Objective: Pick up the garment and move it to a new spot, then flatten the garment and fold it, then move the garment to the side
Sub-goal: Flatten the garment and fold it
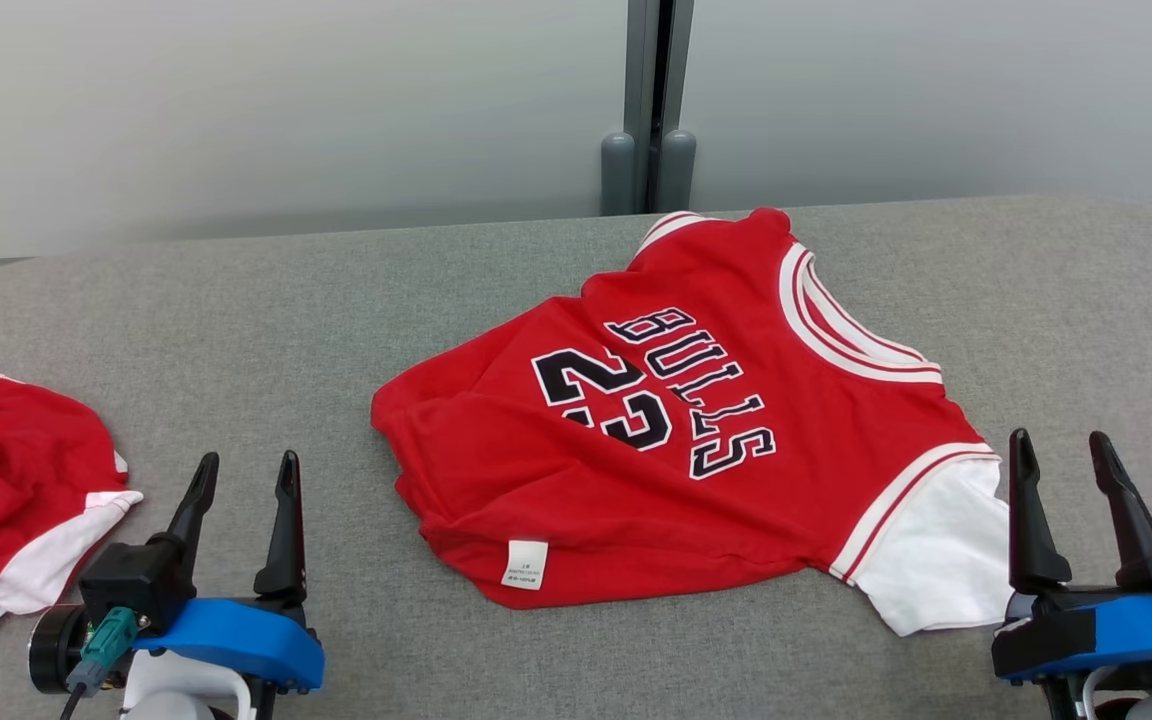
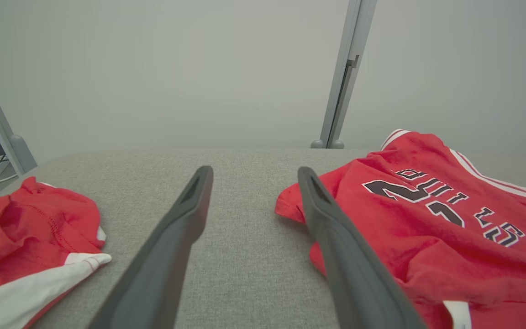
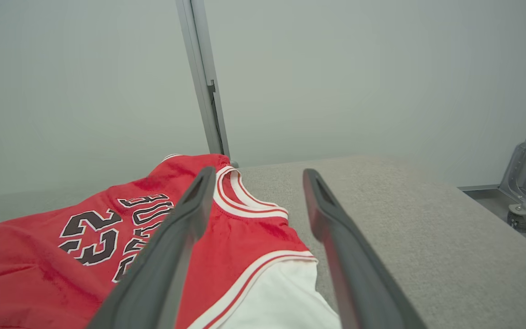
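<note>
Shows red jersey (image 1: 536, 480) spread on grey table (image 1: 336, 300). Holds left gripper (image 1: 248, 458) and right gripper (image 1: 1059, 437) low, jaws released, empty.

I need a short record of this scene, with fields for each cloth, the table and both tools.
main cloth: red shirt, "BULLS 23" print, white sleeve, lying wrinkled in the middle
other cloth: red and white cloth, crumpled, at the robot's left
table: grey, fabric-covered
left tool: open, empty, between both cloths
right tool: open, empty, beside the white sleeve
</note>
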Robot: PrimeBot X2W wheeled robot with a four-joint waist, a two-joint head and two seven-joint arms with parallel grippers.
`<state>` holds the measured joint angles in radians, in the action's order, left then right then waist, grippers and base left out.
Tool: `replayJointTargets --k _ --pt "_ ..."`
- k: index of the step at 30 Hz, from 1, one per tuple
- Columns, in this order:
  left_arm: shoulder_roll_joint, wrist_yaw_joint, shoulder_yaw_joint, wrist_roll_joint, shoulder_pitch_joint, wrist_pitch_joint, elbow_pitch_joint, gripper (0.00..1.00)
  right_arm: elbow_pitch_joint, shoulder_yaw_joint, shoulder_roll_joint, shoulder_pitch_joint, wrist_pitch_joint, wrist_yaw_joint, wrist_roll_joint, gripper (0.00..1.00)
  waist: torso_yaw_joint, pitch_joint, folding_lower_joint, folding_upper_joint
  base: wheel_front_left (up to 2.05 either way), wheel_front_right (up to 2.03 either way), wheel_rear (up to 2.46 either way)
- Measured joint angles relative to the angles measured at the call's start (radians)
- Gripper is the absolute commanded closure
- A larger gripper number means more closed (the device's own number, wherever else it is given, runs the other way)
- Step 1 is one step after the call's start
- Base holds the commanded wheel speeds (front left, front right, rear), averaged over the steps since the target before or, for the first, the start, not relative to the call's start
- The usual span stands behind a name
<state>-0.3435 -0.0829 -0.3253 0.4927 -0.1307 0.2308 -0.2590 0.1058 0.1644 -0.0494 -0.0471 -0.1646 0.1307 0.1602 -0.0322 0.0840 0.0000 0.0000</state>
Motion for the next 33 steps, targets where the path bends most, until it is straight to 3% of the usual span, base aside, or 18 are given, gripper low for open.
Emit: replayJointTargets --k 10,15,22,33 --pt "0.007 -0.003 -0.01 0.008 0.006 0.005 -0.016 0.0 0.003 -0.025 0.0 0.012 -0.033 0.0 0.0 0.0 0.005 -0.016 0.0 0.0 0.0 0.0 0.0" --pt "0.032 0.032 -0.034 0.036 -0.022 -0.041 -0.051 0.0 0.002 -0.032 0.0 0.01 -0.022 0.0 -0.004 0.0 0.009 -0.005 0.0 0.0 0.0 0.0 0.0" --pt "0.109 0.093 -0.062 0.142 -0.168 -0.243 -0.232 0.0 0.002 -0.068 0.0 -0.015 -0.016 0.0 -0.008 0.0 -0.006 0.025 0.0 0.0 0.0 0.0 0.0" --pt "0.183 0.087 -0.03 0.283 -0.34 -0.496 -0.449 0.0 0.02 -0.12 0.0 -0.047 -0.023 0.0 0.002 0.0 -0.063 0.081 0.0 0.0 0.0 0.0 0.0"
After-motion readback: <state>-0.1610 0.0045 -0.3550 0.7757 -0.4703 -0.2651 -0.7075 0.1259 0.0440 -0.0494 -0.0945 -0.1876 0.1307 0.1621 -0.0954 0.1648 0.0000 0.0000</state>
